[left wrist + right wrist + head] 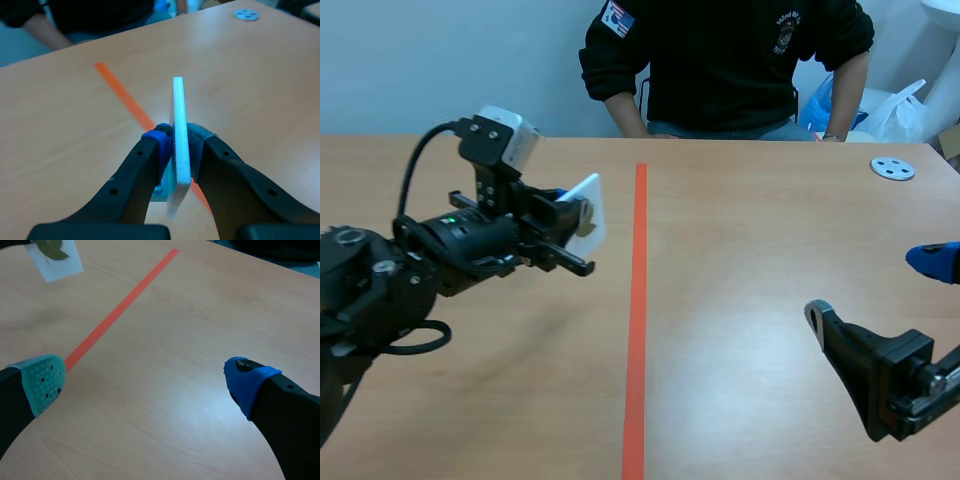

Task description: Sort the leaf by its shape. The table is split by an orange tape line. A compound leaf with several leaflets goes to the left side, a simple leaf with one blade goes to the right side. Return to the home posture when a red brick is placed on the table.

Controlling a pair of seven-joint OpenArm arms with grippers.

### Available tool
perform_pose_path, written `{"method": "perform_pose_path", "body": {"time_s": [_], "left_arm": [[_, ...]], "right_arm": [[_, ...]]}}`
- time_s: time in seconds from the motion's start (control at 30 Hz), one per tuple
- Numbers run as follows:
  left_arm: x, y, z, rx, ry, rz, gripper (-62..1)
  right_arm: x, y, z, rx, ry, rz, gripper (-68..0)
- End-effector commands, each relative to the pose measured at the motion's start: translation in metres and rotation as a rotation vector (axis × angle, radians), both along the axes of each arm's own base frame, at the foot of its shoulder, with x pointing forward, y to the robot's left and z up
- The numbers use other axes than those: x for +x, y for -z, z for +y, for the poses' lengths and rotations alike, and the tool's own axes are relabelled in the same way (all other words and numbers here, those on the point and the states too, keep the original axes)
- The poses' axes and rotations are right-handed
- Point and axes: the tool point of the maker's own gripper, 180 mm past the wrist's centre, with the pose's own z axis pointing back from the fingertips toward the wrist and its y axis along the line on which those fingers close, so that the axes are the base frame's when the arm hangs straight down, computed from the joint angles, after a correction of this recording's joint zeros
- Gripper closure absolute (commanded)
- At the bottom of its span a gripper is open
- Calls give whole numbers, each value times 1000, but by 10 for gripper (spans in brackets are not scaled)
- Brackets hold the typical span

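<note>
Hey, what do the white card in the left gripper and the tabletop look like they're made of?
The white card looks like stiff matte board, maybe foam board or plastic: its edge is thick and straight. The table looks like wood-grain laminate, smooth with a faint sheen.

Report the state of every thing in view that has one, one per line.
Left gripper: shut on the card.
Card: clamped upright between the fingers, lifted off the table.
Right gripper: open, holding nothing.
Disc: lying flat on the table, untouched.
</note>
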Motion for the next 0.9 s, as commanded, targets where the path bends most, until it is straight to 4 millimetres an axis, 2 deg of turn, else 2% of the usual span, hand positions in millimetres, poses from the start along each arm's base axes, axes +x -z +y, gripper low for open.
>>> {"method": "perform_pose_path", "body": {"time_s": [0.0,0.23,0.43,0.87], "left_arm": [[-2,0,12,-28,-29,10,-55],[-1,0,83,-81,-214,32,-55],[1,7,132,-40,-366,13,-55],[2,39,190,-52,-538,-28,-55]], "right_arm": [[5,-11,3,9,-12,-39,-679],[5,-11,3,9,-12,-39,-679],[5,-11,3,9,-12,-39,-679],[5,-11,3,9,-12,-39,-679]]}}
